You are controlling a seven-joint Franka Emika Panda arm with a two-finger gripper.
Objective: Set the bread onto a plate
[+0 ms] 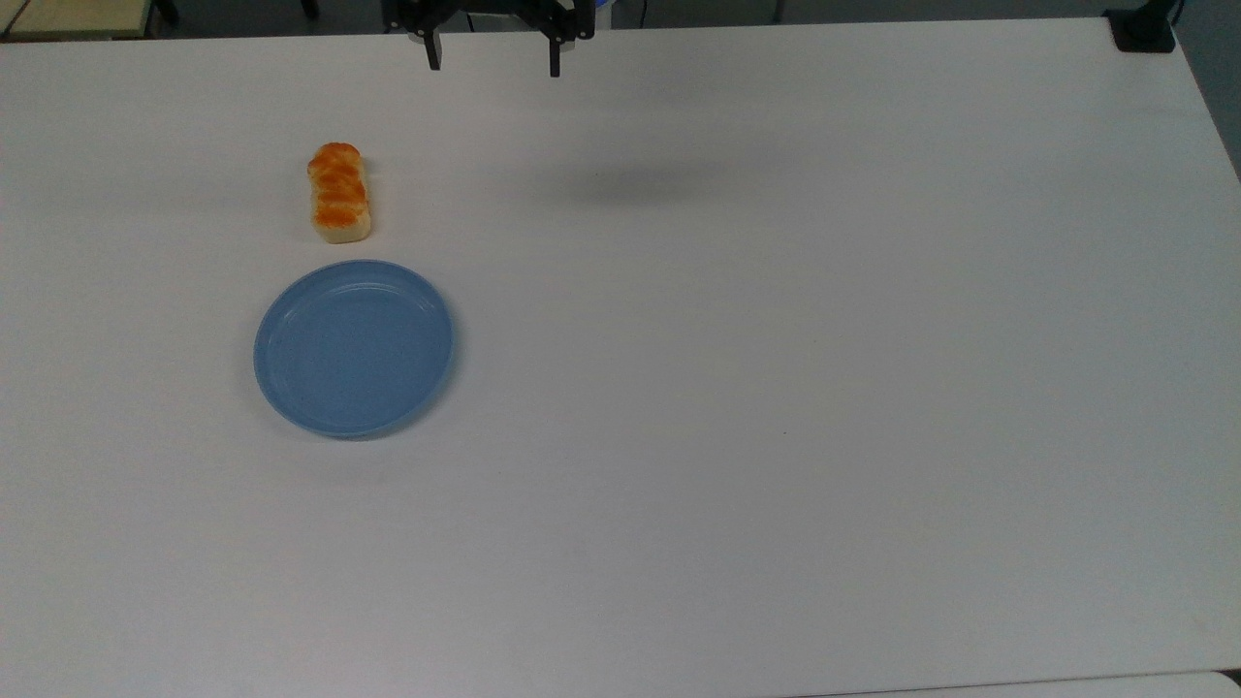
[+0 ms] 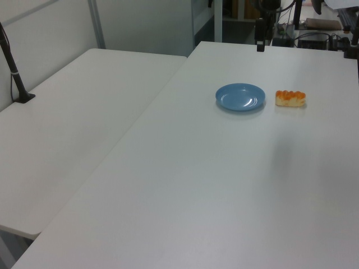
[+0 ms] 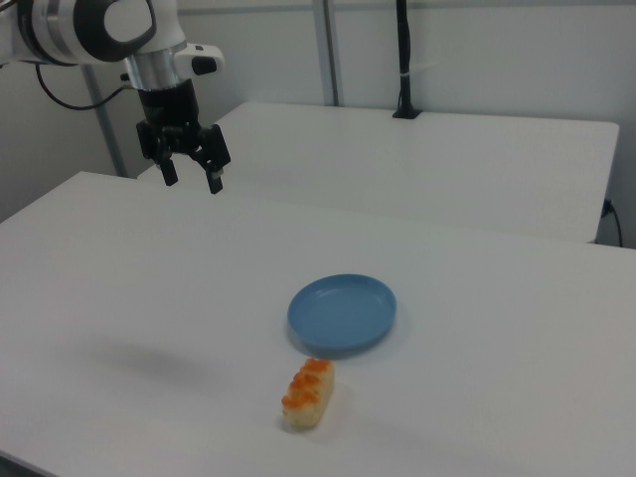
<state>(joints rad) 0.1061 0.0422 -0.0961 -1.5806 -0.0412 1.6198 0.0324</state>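
The bread [image 1: 339, 192] is a small oblong loaf with a glossy orange-brown top, lying flat on the white table just beyond the light-blue plate [image 1: 354, 347] in the top view. In the left view the bread [image 2: 290, 98] lies to the right of the plate [image 2: 240, 97]. In the right view the bread [image 3: 308, 394] sits in front of the plate [image 3: 342, 313]. The plate holds nothing. My gripper [image 1: 493, 56] hangs open high above the table's far edge, well away from both; the right view has the gripper [image 3: 192, 177] at its upper left.
The white table [image 1: 776, 388] stretches wide to the top view's right. A second white table [image 2: 67, 129] adjoins on the left view's left, with a black clamp post [image 2: 14, 73] on it. Another black mount [image 1: 1142, 29] sits at the table's far right corner.
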